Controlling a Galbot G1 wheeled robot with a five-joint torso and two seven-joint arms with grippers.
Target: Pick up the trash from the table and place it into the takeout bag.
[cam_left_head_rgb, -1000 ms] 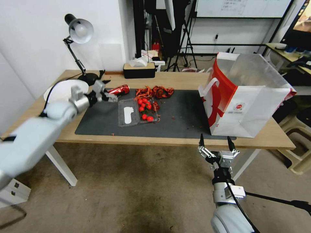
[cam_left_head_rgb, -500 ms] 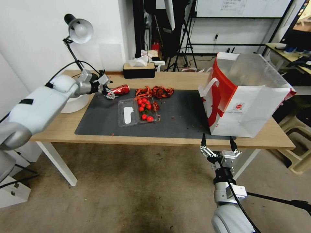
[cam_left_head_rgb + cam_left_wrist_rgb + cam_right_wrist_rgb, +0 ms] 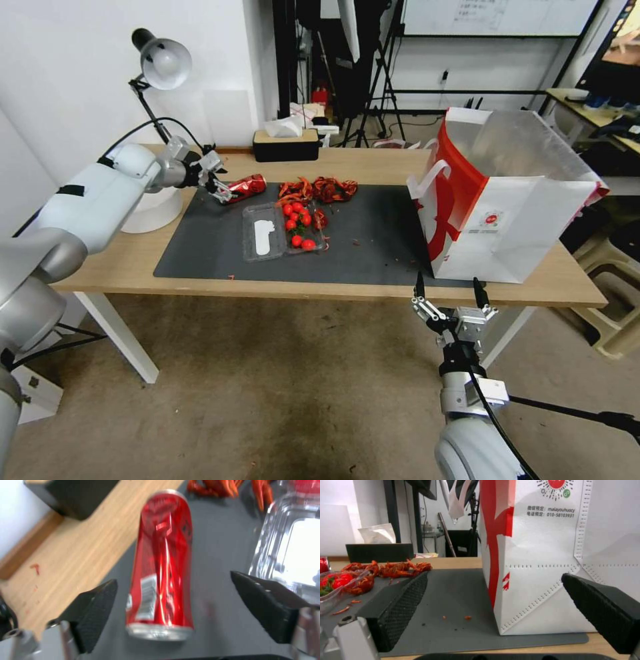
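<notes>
Left gripper (image 3: 218,188) at can (image 3: 245,186) on mat (image 3: 373,247), fingers spread, can between, no contact. Right gripper (image 3: 448,298) spread wide, above table (image 3: 567,283) height at front edge near bag (image 3: 527,227).

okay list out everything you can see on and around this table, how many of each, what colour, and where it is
soda can: one, red, dented, lying on its side at the mat's far left edge
clear plastic tray: one, open, on the mat near the can, holding red cherry tomatoes
crayfish shells: one pile, red-orange, far edge of the mat
mat: one, dark grey, on the table, light wood
takeout bag: one, white with a red side, standing open at the mat's right end
tissue box: one, black, back of the table
desk lamp: one, black and silver, far left corner
bowl: one, white, left of the mat
left gripper: open, its fingers either side of the can
right gripper: open, above table height at the front edge, near the bag
</notes>
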